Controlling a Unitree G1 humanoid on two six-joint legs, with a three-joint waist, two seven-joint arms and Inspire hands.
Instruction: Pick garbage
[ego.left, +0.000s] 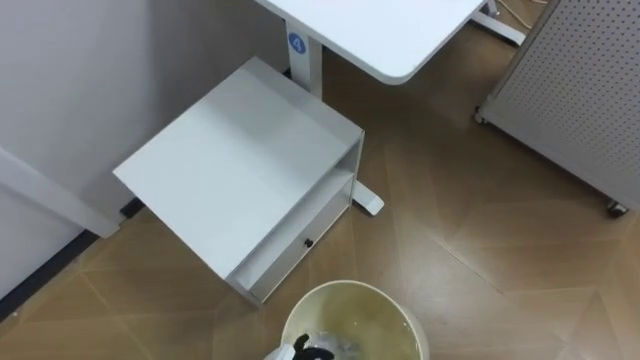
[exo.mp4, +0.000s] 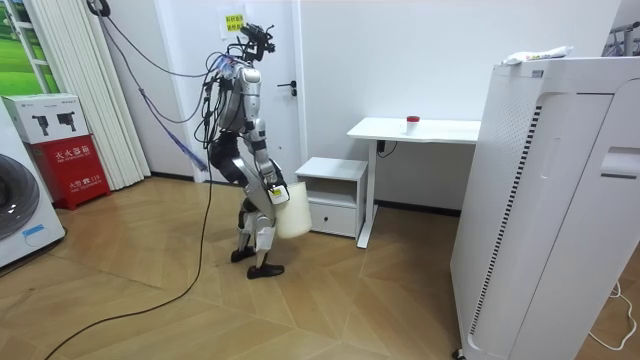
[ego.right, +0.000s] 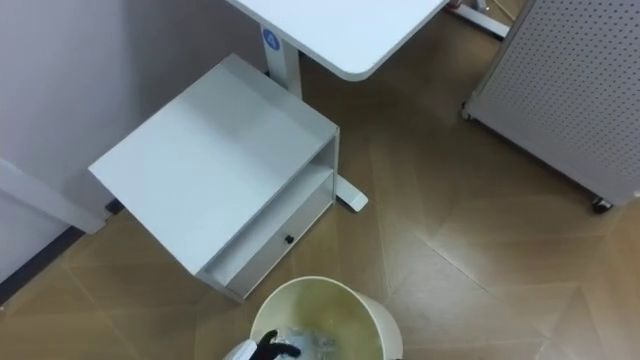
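Observation:
I carry a cream waste bin (ego.left: 352, 318) low in front of me, its mouth facing up. Dark fingers of my left hand (ego.left: 312, 351) are open over its near rim. Something pale lies at the bottom of the bin; what it is I cannot tell. In the room view I stand facing a small white cabinet (exo.mp4: 332, 195), the bin (exo.mp4: 292, 214) hanging from my right hand (exo.mp4: 275, 191) at thigh height. A small red thing (exo.mp4: 412, 120) lies on the white desk (exo.mp4: 425, 129).
The white cabinet (ego.left: 240, 165) with its drawer stands just ahead, against the wall. The desk's corner (ego.left: 385, 35) and its foot (ego.left: 366, 201) are beyond. A perforated white panel on castors (ego.left: 570, 90) stands to the right. Wood floor lies between.

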